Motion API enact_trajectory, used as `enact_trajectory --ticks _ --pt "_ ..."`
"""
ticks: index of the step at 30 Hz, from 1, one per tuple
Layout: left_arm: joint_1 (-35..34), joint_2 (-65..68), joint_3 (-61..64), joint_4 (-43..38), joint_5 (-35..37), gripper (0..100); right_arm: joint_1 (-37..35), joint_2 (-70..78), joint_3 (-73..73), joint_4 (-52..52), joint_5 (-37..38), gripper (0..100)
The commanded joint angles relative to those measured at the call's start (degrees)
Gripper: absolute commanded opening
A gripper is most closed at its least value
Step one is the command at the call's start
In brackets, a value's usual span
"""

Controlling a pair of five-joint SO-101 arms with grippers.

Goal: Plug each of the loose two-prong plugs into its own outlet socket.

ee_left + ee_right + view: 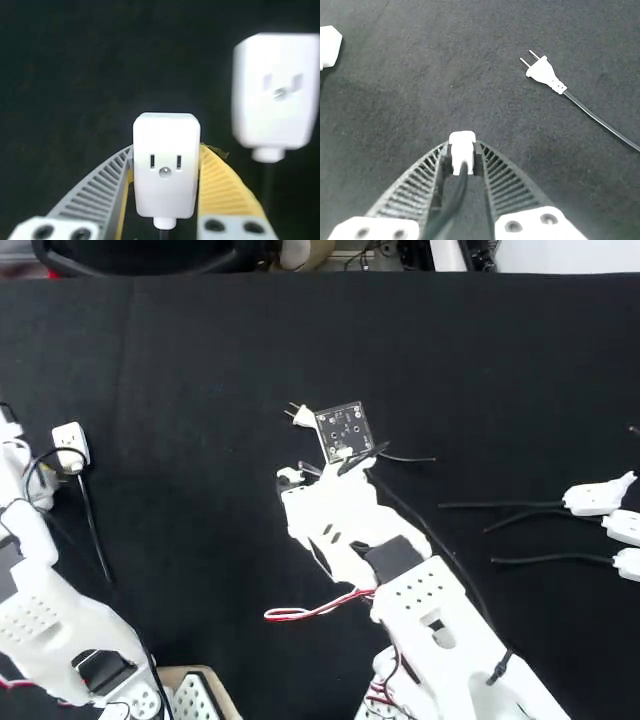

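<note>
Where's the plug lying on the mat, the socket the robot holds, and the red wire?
loose plug [543, 74], right wrist view, its white body.
held socket [166, 140], left wrist view, front face above the slots.
red and white wire [312, 610], high view, its middle stretch.

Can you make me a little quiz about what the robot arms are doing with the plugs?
1. True or false: the left gripper is shut on a white outlet socket.
2. What is between the fingers of the right gripper?
A. a spoon
B. a white plug on a black cable
C. nothing at all
3. Fill in the missing word: the loose plug lying on the black table has ___ metal prongs.

Key: 1 true; 2 B; 3 two.
</note>
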Motion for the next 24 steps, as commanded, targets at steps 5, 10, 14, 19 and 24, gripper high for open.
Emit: enact_trajectory --ticks 5,10,14,19,24 --pt "5.6 -22.5 10.4 9.7 -7.3 3 1.2 0.2 -3.3 -1.0 0.6 1.2" --pt "16.5 -44.4 24.3 16.9 -17.6 3 6.9 0.1 -5.7 1.0 0.3 1.2" --pt "30.5 -61.7 34.2 22.3 -19.7 3 10.2 0.1 -9.8 6.9 0.3 1.2" --pt "51.6 -74.2 45.8 17.6 -19.7 3 17.0 0.1 -16.0 15.2 0.6 1.2" --pt "57.8 -74.2 57.3 4.8 -25.8 3 23.1 0.0 -19.1 18.2 0.6 1.2"
